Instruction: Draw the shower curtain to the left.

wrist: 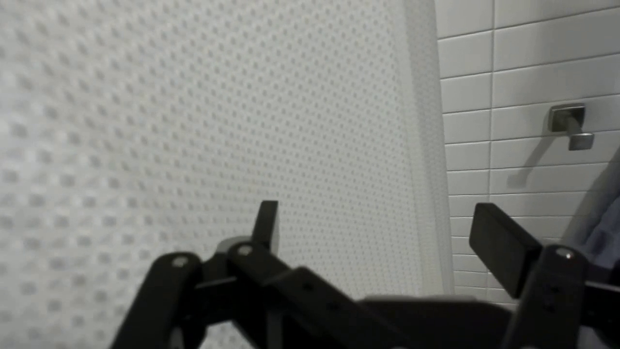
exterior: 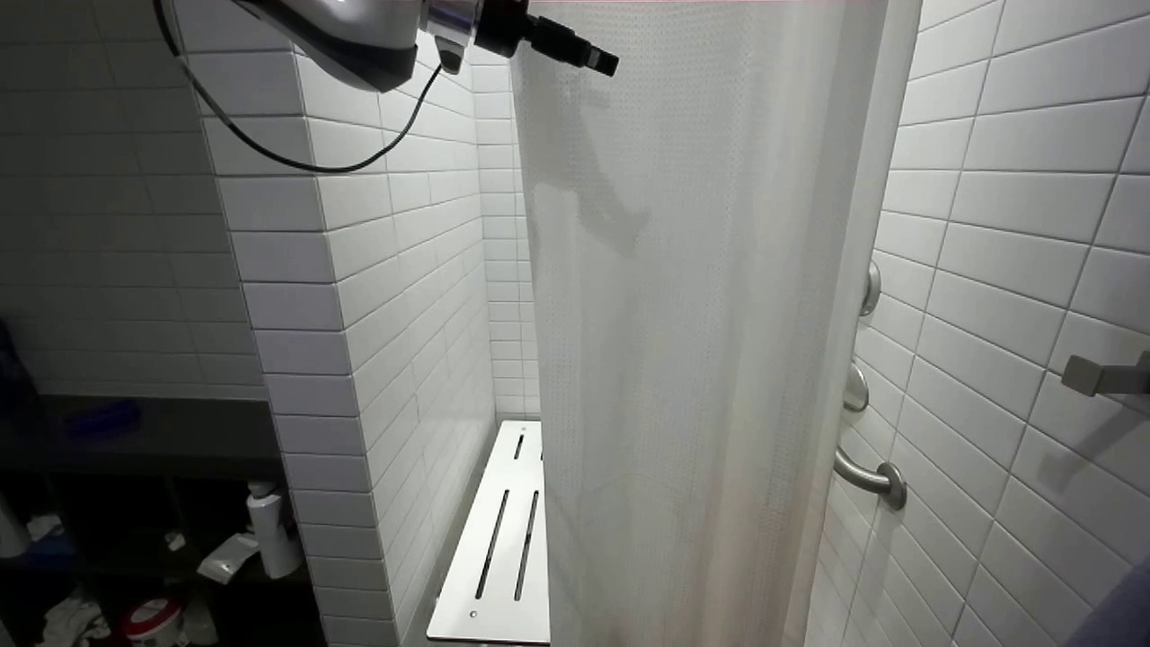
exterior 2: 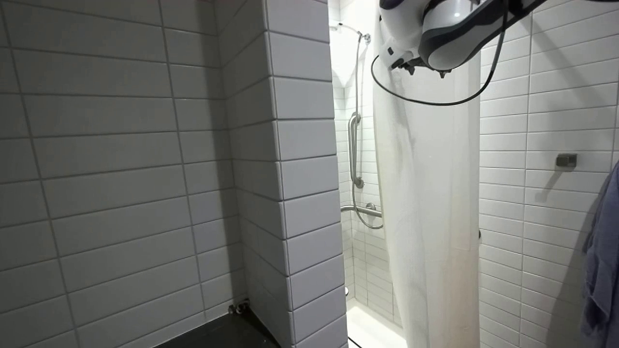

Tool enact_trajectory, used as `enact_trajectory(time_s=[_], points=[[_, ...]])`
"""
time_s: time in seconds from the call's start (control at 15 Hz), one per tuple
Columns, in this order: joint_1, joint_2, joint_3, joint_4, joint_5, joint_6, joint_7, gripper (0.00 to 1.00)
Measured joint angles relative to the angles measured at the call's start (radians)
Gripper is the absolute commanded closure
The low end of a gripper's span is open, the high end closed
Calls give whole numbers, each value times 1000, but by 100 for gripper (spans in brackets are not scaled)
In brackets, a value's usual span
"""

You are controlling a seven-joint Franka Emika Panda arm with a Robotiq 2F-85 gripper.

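Beside the dark shelf (exterior: 207,440) at far left rose the pillar (exterior: 286,261); past it, in an exterior view, a slotted bench (exterior: 505,566) showed through the gap. Next came the curtain (exterior: 692,386), hanging with its long axis upright, its left edge well apart from the pillar. In front of its upper left part was the gripper (wrist: 380,218), pointing rightward there, its jaws wide apart and holding nothing I could make out. In the wrist view the curtain's face filled the left, with one finger (wrist: 266,223) dark against it, touching or just beside I could not tell; then the curtain's right edge, seemingly beyond the jaws; then the other finger (wrist: 503,247), against the tiled wall (wrist: 528,63). On that, I judged, the next move turned: the curtain ran alongside and ahead, off the jaws' left, so drawing it left likely called for bringing an edge or fold between them, not merely closing where they stood. Rightmost were a hook (wrist: 573,125) and a purple cloth (exterior 2: 602,270).
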Motion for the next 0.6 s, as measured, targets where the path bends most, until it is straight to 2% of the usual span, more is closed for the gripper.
enact_trajectory(time_s=[0.6], points=[[3,70,20,111,-12,193,-68,0]])
